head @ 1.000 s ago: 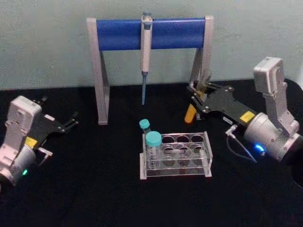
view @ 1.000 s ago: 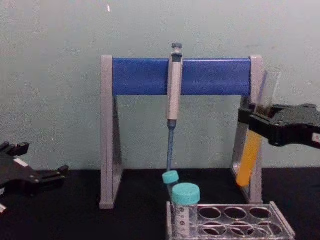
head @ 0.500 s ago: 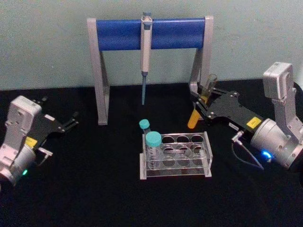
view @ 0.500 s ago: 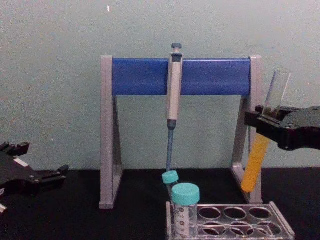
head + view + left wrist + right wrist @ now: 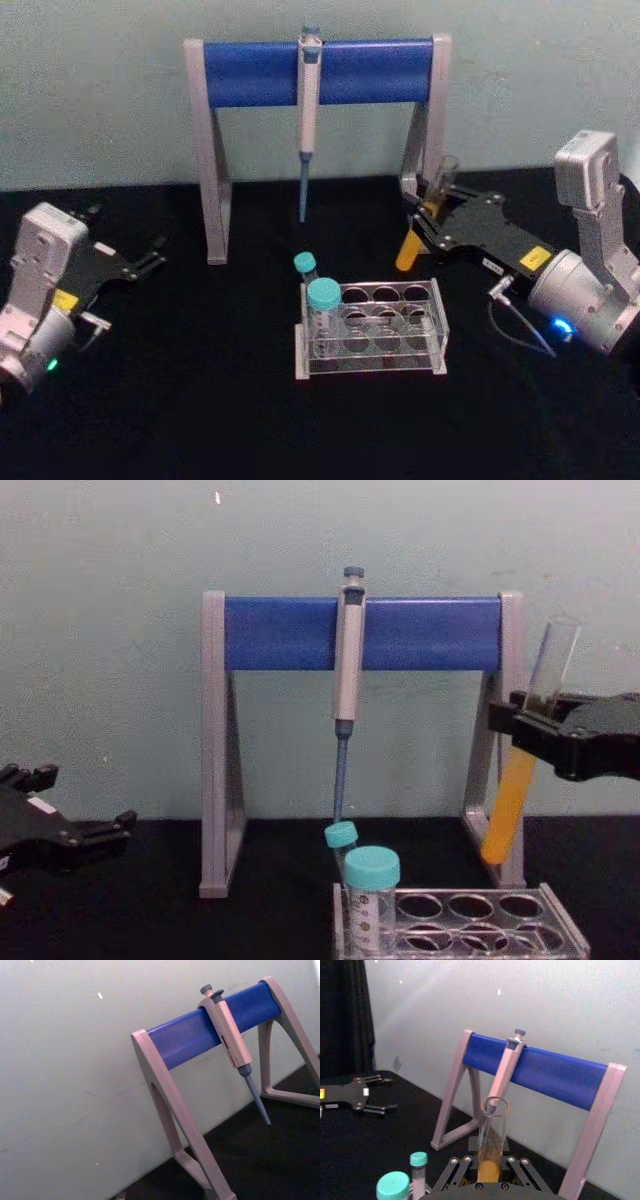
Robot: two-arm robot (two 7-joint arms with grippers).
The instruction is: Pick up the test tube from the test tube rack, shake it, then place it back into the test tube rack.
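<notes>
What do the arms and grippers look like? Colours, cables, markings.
Both arms are silver-grey at the wrist, with flat black linkage grippers. The left gripper and right gripper each bear a small yellow label. A green light glows on the left wrist, a blue light on the right, where a thin grey cable loops out.
</notes>
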